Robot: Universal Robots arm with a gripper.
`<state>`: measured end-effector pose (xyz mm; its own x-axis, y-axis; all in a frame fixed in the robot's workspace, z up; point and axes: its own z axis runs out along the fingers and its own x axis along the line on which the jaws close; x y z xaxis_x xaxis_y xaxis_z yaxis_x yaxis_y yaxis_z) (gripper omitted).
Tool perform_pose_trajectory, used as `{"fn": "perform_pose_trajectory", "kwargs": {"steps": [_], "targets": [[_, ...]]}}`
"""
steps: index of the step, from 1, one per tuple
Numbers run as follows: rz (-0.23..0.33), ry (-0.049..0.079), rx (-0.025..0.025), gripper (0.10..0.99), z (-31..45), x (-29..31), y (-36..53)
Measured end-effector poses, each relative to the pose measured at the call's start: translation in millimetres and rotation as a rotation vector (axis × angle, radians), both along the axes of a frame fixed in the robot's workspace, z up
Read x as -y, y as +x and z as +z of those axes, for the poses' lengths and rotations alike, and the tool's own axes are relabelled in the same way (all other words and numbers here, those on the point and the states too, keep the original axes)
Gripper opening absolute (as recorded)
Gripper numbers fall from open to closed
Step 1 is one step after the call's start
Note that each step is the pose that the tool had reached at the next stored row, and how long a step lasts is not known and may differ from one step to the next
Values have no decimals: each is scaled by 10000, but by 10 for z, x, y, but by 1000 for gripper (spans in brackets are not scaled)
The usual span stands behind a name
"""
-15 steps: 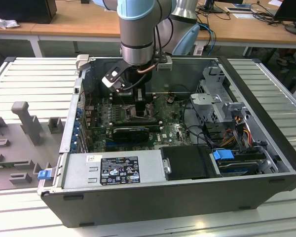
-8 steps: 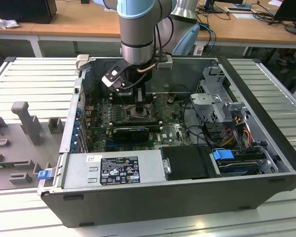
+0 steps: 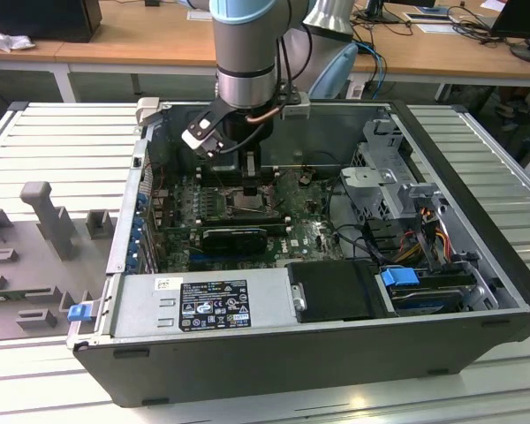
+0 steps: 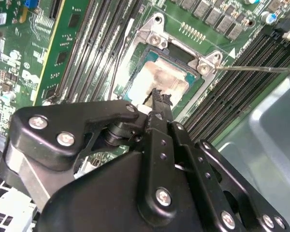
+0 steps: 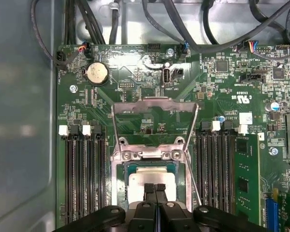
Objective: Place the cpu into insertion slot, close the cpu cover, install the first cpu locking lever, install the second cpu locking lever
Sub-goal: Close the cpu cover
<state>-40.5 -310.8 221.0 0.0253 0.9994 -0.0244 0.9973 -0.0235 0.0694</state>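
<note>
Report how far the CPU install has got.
Done: the cpu lies in the insertion slot. In hand: the gripper, shut, hangs right over the cpu; contact is unclear. Left: the cpu cover stands open, and a locking lever sticks out unlatched in the second wrist view.

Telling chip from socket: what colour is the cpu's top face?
The cpu is pale beige-silver, clearest in the second wrist view.

My gripper (image 5: pixel 155 187), fingers pressed together, over cpu (image 5: pixel 139 181) seated in insertion slot (image 5: pixel 135 167); cpu cover (image 5: pixel 154 103) tilted up, open; RAM slots (image 5: pixel 84 179) either side
</note>
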Motion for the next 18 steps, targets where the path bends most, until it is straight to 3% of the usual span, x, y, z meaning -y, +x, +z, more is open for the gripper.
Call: {"fn": "perform_pose_trajectory", "kwargs": {"steps": [18], "targets": [[-1, 1, 2, 106, 86, 0, 1]]}}
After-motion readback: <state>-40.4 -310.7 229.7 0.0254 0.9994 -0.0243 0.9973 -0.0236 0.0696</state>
